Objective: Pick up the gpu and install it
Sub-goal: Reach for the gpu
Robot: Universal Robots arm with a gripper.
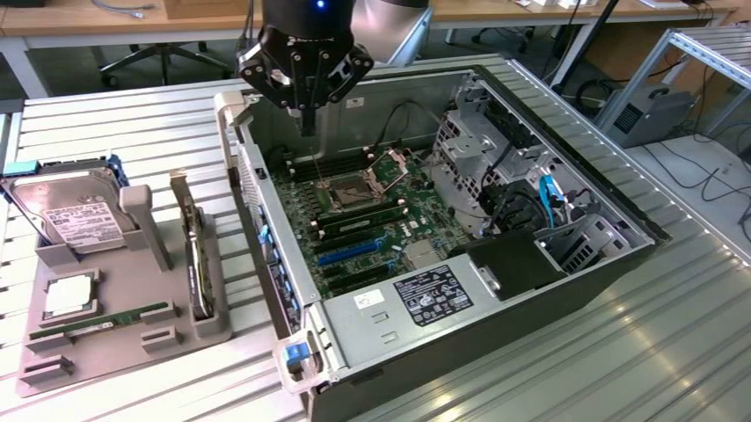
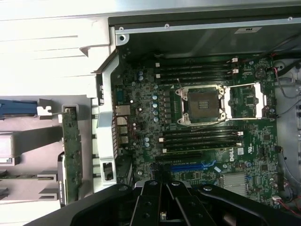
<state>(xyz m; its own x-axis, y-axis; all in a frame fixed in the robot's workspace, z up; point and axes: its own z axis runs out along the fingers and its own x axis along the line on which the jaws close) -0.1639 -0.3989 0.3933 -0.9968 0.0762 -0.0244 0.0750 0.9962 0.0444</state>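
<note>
- Your tool (image 1: 308, 121) hangs closed over the open computer case (image 1: 516, 343). Its fingers are pressed together with nothing between them.
- Right below the tool lies the motherboard (image 1: 373, 224), and the CPU socket (image 1: 352, 192) sits just past the fingertips.
- From the wrist view, the tool (image 2: 162, 209) is nearest the blue slot (image 2: 188, 166) on the motherboard (image 2: 141, 117), with the socket (image 2: 202, 103) further out.
- The gpu (image 1: 200, 255) is not in your tool. It stands on its long edge in a grey holder (image 1: 139, 224) on the counter (image 1: 118, 132), outside the case, lower than the tool and well apart from it.
- The case's side wall (image 2: 106, 127) stands between the tool and the gpu (image 2: 71, 155), which shows you its greenish board face just beside that wall.
- A hard drive (image 1: 76, 220) and a green RAM stick (image 1: 100, 321) share the holder, both further from the tool than the gpu.
</note>
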